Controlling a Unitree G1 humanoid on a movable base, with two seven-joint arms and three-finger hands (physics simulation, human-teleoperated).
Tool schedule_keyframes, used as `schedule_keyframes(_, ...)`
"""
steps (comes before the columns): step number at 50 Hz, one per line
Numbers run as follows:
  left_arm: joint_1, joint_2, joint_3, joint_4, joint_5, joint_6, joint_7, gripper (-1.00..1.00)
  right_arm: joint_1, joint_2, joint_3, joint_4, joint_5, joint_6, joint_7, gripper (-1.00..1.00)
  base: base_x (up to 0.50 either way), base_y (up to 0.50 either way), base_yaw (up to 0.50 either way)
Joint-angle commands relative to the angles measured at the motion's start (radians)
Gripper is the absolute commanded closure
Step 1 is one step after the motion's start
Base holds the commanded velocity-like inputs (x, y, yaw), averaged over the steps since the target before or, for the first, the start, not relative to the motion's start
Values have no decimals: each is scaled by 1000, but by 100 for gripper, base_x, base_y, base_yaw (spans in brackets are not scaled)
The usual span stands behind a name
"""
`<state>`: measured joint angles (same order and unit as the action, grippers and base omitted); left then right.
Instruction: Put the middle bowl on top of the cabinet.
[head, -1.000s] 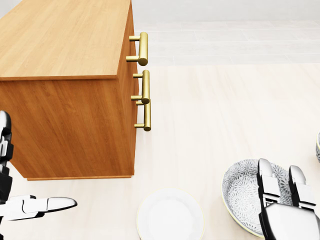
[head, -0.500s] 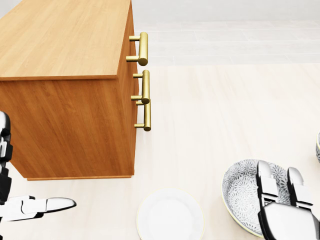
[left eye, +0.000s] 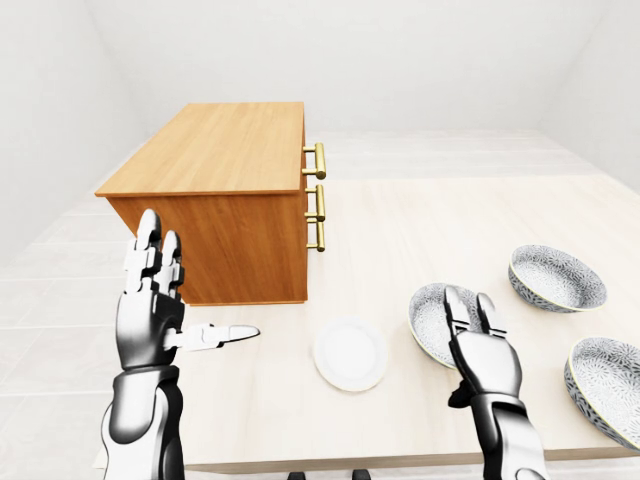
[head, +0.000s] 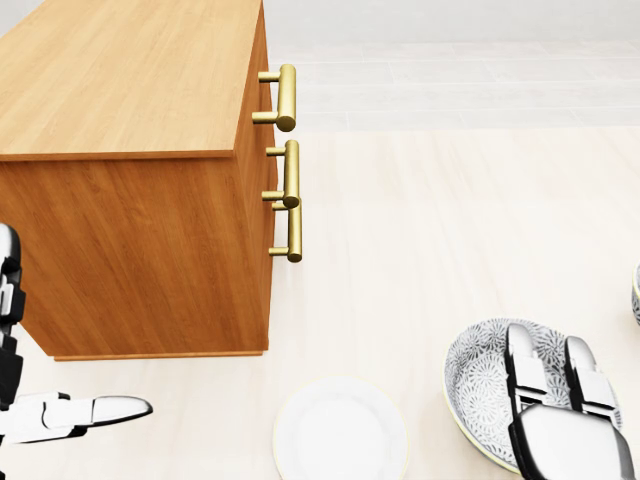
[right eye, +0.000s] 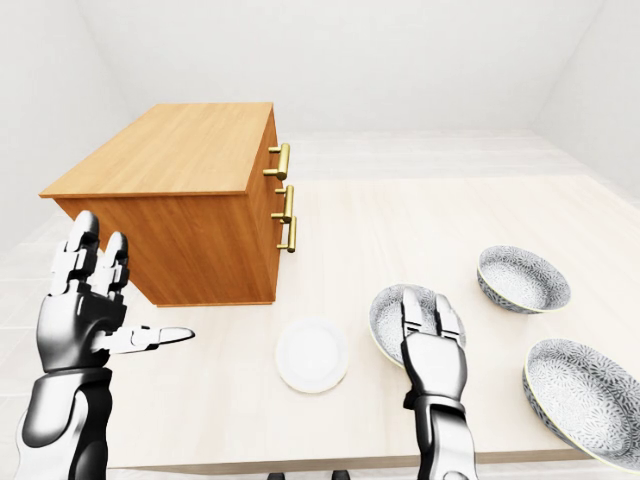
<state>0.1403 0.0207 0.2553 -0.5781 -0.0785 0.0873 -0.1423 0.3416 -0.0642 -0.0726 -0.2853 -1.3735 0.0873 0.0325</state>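
Observation:
Three patterned grey bowls stand on the pale table (left eye: 440, 220). The leftmost bowl (head: 480, 385) lies under the fingers of my right hand (left eye: 478, 325), which is open, fingers straight and hovering over the bowl's right part. A second bowl (left eye: 557, 278) sits higher at the right, and a third bowl (left eye: 605, 385) lies at the lower right edge. The wooden cabinet (left eye: 230, 150), with brass handles (head: 289, 96), stands at the upper left, its top bare. My left hand (left eye: 175, 290) is open, raised with fingers up near the cabinet's lower left corner.
A small white plate (left eye: 349, 354) lies on the table between the cabinet and the leftmost bowl. The table's near edge runs along the bottom of the eye views. White floor and walls surround the table.
My right hand has slid slightly left and down over the leftmost bowl. The left hand and the camera have stayed nearly still.

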Motion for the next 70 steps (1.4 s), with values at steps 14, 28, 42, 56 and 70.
schedule_keyframes(14,-15,1,-8,0,-10,0,7,-100,-24,-3,9,36,68,0,-18,-100,0,0,0)
schedule_keyframes(28,-12,3,-8,-11,-10,0,8,-100,-21,-5,10,23,63,0,-8,-78,0,0,0)
schedule_keyframes(42,-13,3,-6,-2,-10,0,8,-100,-20,-5,12,32,59,0,-9,-44,0,0,0)
schedule_keyframes(56,-14,3,-9,14,-7,0,12,-100,-22,-7,10,39,57,0,-10,-31,0,0,0)
schedule_keyframes(70,-8,3,-7,16,-11,0,12,-100,-17,-8,12,41,49,0,-8,1,0,0,0)
